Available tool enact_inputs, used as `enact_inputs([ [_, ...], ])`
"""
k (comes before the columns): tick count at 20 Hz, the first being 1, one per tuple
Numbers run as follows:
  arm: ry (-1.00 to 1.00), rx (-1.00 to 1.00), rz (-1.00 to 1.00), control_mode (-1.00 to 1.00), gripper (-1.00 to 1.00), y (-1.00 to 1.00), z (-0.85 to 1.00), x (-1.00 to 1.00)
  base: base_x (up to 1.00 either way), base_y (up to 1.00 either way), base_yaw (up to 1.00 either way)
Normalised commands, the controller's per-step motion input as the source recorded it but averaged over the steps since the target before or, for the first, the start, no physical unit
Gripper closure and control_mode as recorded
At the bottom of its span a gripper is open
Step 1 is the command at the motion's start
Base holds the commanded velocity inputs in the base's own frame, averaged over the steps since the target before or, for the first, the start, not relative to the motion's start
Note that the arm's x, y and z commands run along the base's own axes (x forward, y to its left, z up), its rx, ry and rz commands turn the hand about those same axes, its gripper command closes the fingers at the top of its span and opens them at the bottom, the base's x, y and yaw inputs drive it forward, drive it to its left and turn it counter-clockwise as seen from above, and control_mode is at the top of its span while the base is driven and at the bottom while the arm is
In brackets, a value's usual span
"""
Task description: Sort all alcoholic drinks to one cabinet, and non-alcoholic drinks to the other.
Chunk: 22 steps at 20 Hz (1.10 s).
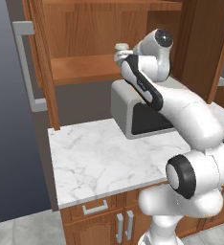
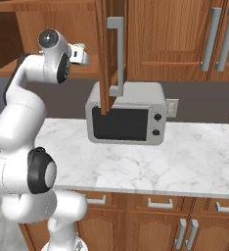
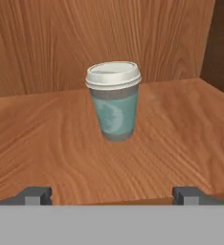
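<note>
Fingertips: pincer [image 3: 112, 195] sits right at the bottom of the hand view, two dark tips spread wide with nothing between them, so it's released and carrying nothing.
Cup: the pale teal cup [image 3: 113, 101] with its whitish lid stands upright on the wooden cabinet shelf [image 3: 47, 143], straight ahead of the pincer and centred in the gap between the tips, clearly apart from them.
Long axis: vertical, lid up, so the open tips already straddle its width from either side.
Key relation: cup is dead ahead and deeper into the cabinet; looks like a straight push forward would put it between the tips, or a straight pull back would leave it parked there. I'd guess it's already been placed, but that's just my read.
Left base view: arm [image 1: 181, 110] reaches up from the lower right into the open upper cabinet [image 1: 80, 67], above the microwave [image 1: 133, 112] on the marble worktop [image 1: 99, 158]. Wrist blocks the cup here.
Right base view: same reach from the other side, hand [image 2: 80, 54] poking toward the shelf beside the open cabinet door [image 2: 106, 49]; worktop and microwave below.
Difference: the hand view gives the cup and the tip spacing; the base views give which cabinet the arm is in.
</note>
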Motion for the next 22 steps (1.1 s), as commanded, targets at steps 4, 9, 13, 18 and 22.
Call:
enact_inputs([
  [4,0.0,0.02,0.0,-1.0,-1.0,-0.08,-0.18,-1.0,0.0,0.0,0.0],
  [9,0.01,0.01,0.0,-1.0,-1.0,-0.13,-0.06,-1.0,0.0,0.0,0.0],
  [13,0.1,0.0,0.0,-1.0,-1.0,-0.23,-0.09,-1.0,0.0,0.0,0.0],
  [18,0.27,0.0,0.0,-1.0,-1.0,-0.25,-0.54,-1.0,0.0,0.0,0.0],
  [22,0.41,0.0,0.0,-1.0,-1.0,-0.17,-0.9,-1.0,0.0,0.0,0.0],
])
